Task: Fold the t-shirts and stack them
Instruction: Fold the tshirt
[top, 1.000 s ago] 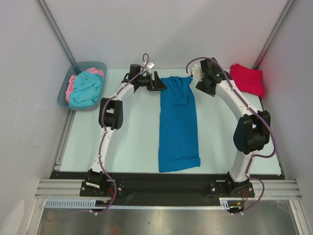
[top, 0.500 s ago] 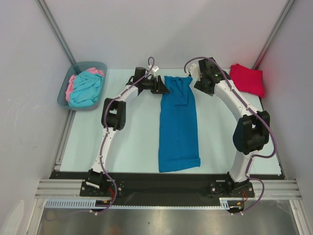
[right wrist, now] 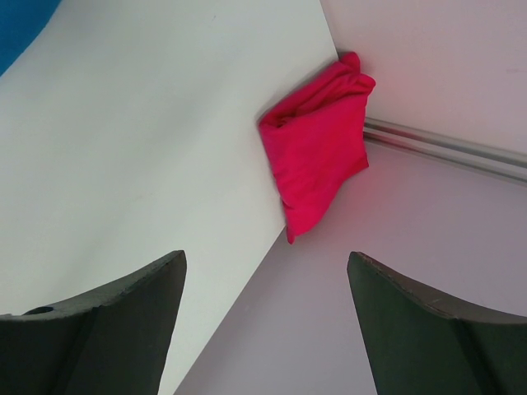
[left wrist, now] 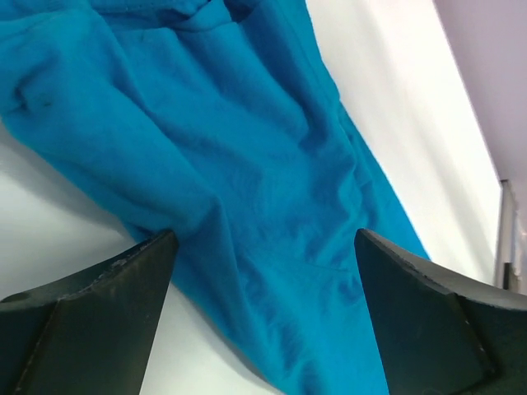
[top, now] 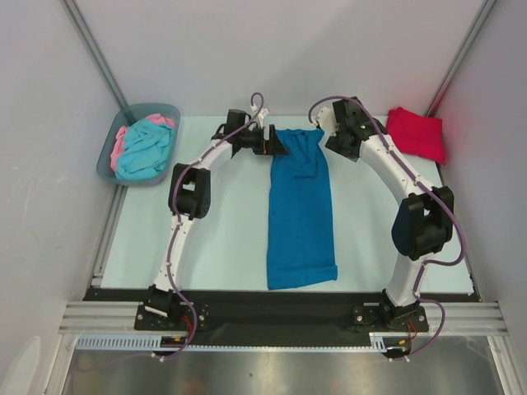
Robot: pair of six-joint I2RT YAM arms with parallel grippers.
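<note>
**Both my hands spread at the top end of the blue shirt**

From above, the deep blue t-shirt [top: 301,206] lies flat on the table [top: 222,230] as a long, narrow strip. It runs from the upper centre of the frame down to the lower centre. Its top end sits between my two grippers.

My left gripper [left wrist: 263,240] is at the strip's upper left corner, with its jaws wide apart. In the left wrist view the blue cloth fills the gap between my fingers [left wrist: 90,313] and spreads across the upper part of the frame, rumpled and creased. A folded edge of the cloth meets the tip of the finger at lower left. I am not pinching anything.

My right gripper [right wrist: 265,263] is just right of the strip's top end, also spread wide, with nothing between the fingers. Its wrist view shows bare table, a sliver of blue in the upper left corner, and the bright red t-shirt [right wrist: 317,164] right of centre.

The red shirt is a compact folded bundle. It lies at the table's edge in the upper right of the overhead frame, well apart from the blue one.

At the upper left of that frame stands the grey-blue bin [top: 111,156]. A crumpled turquoise t-shirt [top: 146,148] is heaped inside it, and a pink t-shirt [top: 119,141] shows at its left and top edges.
</note>
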